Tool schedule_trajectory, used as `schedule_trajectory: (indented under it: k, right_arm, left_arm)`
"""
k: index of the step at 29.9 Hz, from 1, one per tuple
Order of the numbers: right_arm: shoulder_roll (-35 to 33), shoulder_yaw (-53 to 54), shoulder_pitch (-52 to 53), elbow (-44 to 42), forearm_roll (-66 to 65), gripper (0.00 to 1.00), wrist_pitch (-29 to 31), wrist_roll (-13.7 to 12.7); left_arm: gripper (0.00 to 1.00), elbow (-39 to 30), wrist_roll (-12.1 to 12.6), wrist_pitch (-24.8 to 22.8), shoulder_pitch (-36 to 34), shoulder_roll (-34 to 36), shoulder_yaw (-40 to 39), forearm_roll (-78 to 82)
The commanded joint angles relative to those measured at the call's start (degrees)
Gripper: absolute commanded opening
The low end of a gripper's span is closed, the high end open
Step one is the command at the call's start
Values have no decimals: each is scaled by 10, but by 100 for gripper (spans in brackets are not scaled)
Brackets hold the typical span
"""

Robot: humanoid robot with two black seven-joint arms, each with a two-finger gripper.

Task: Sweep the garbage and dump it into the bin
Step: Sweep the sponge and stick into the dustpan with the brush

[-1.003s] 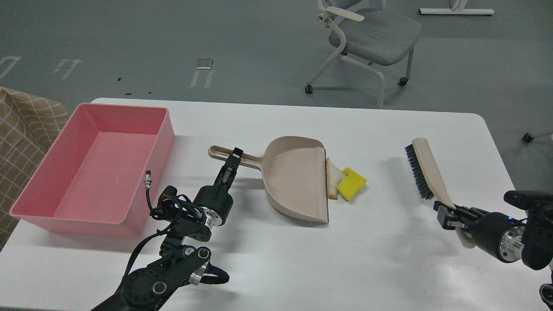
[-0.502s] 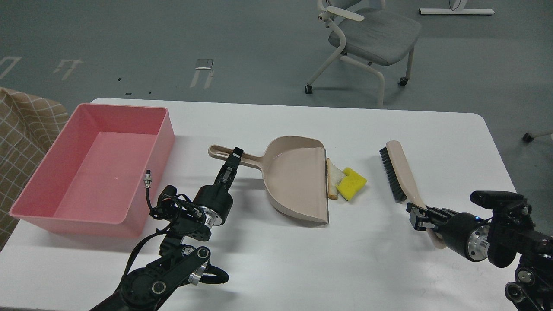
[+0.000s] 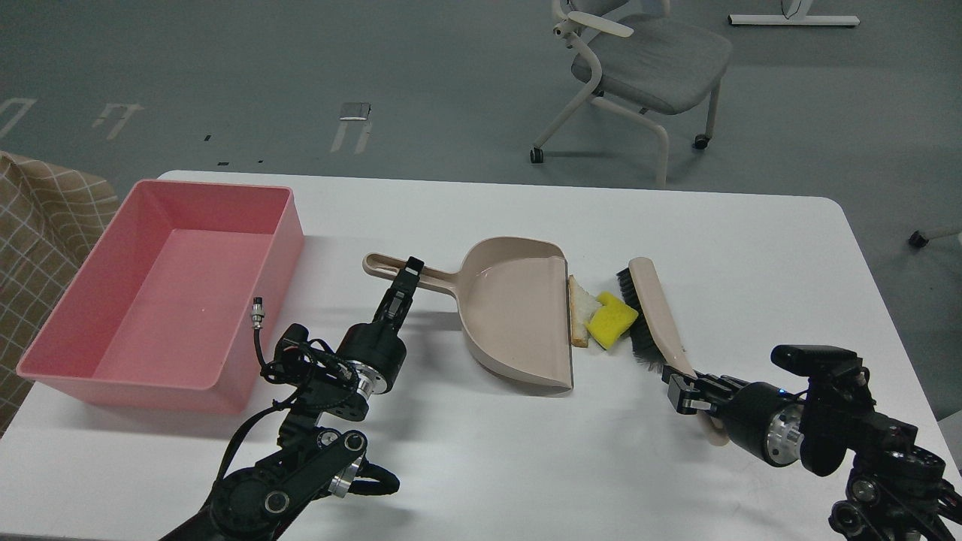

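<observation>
Right gripper (image 3: 685,391), lower right of frame, pinches the handle of the brush (image 3: 652,312). Over the last second the brush has travelled from right of centre leftward; its bristles now touch, or very nearly touch, the right side of the yellow sponge block (image 3: 610,321). Earlier it stood well apart from the garbage.

Sponge block and bread slice (image 3: 579,311) have not shifted: both lie at frame centre, bread against the lip of the dustpan (image 3: 515,308), sponge just beside it to the right. Neither is inside the pan yet.

Left gripper (image 3: 406,279), left of centre, is pressed onto the dustpan handle (image 3: 398,272); position unchanged across the frames, pan unmoved.

Bin (image 3: 161,289) sits at the left of the frame on the white table (image 3: 526,466), nothing visible in it.

Judgement: approach phase is over, the sweep proper begins at contact. A short leftward push should carry both pieces over the lip. Risk: the sponge may ride up on the bread or slip past the brush end; the pan must stay braced. The dump remains undone.
</observation>
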Motion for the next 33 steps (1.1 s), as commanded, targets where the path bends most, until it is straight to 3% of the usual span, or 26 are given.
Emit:
schedule_trajectory:
  k: [1,11,17,25,33]
  right_arm:
    - [28,-12,14,-2,-1,7,0,-5]
    - [140,-19,67,-6,0,7,0,-17]
    - [168,-3,95,-4,5,7,0,-19]
    - [161,67,104,6,21,9,0,-18]
    - [80,108,98,8,54,10,0,-14]
  left_arm:
    - [3,-1,0,6,1,-1,0,0]
    - [3,-5,0,9,3,5,0,0]
    - [3,-5,0,9,2,5,0,-1]
    - [0,-5,0,9,1,0,0,-1]
    - [0,-5,2,9,-3,-2,-3,-3]
